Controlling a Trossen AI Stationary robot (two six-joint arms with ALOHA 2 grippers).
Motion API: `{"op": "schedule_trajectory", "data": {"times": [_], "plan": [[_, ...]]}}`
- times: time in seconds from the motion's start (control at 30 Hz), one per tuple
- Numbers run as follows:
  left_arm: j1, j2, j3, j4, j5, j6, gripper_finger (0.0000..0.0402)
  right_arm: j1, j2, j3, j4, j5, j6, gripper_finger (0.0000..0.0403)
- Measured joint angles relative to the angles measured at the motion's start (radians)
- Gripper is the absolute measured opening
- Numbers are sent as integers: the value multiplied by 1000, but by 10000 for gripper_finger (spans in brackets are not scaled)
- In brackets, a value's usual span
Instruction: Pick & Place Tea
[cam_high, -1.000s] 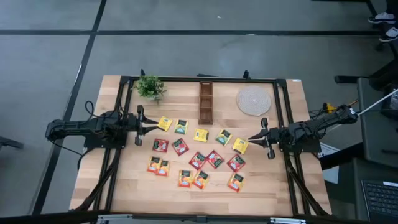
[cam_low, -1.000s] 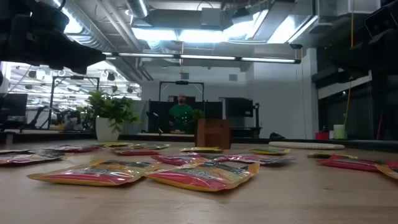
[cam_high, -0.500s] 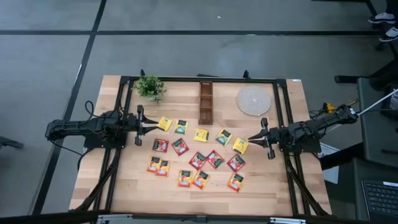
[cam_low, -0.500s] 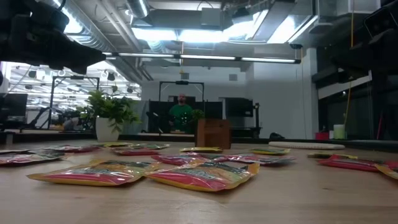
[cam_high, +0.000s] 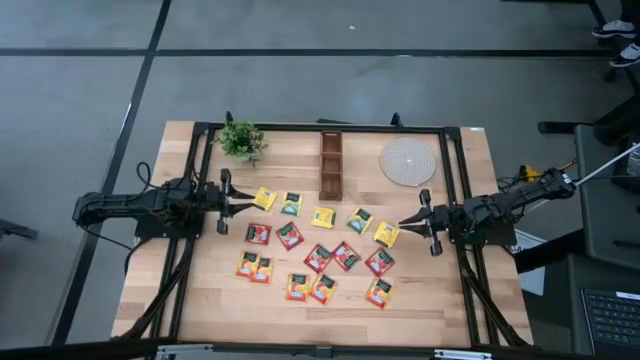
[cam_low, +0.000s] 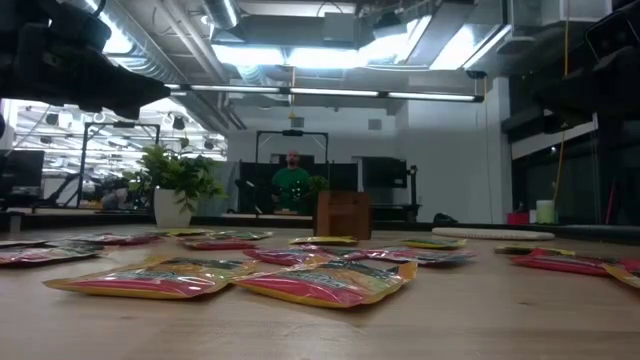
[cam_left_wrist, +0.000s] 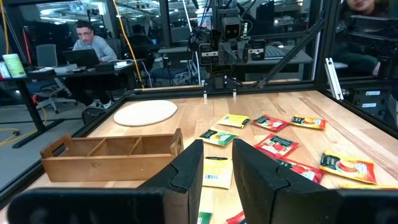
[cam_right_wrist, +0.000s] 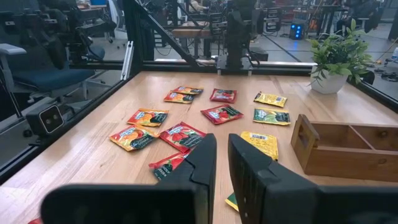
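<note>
Bare table (cam_high: 200, 290) at both side edges; sachets (cam_high: 318, 258) mid-table, wooden tray (cam_high: 331, 165), plant (cam_high: 241, 139) and mat (cam_high: 408, 161) along the far edge.

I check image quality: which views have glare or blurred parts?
Low view: bright ceiling lights glare, and the nearest tea sachets look soft. Left wrist view: the left gripper close up is blurred. High view: even light, no strong glare.

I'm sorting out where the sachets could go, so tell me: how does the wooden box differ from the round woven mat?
The wooden box is dark brown; the round woven mat is pale.
The wooden box is a narrow rectangle with raised walls and dividers forming compartments; the round woven mat is a flat disc.
The wooden box sits near the table's middle, the round woven mat nearer the right arm's side.
Both lie toward the far edge, and neither holds any tea sachets.
</note>
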Motion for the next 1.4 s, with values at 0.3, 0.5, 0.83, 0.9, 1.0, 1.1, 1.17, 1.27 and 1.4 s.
{"op": "schedule_trajectory", "data": {"times": [0.3, 0.5, 0.83, 0.9, 1.0, 1.1, 1.17, 1.27, 1.4], "plan": [[0, 0, 0, 0, 0, 0, 82, -3, 0, 0, 0, 1, -313, 45], [0, 0, 0, 0, 0, 0, 82, -4, 0, 0, 1, 19, -362, 45], [0, 0, 0, 0, 0, 0, 82, -4, 0, 0, 47, -61, -337, 45], [0, 0, 0, 0, 0, 0, 82, -4, 0, 0, 86, -115, -336, 45], [0, 0, 0, 0, 0, 0, 82, -4, 0, 0, 147, -192, -338, 45], [0, 0, 0, 0, 0, 0, 82, -4, 0, 0, 216, -226, -338, 46], [0, 0, 0, 0, 0, 0, 82, -4, 0, 0, 264, -214, -338, 45], [0, 0, 0, 0, 0, 0, 82, -4, 0, 0, 356, -164, -339, 45], [0, 0, 0, 31, 5, -75, 82, -4, 0, 0, 453, -107, -341, 45]]}}
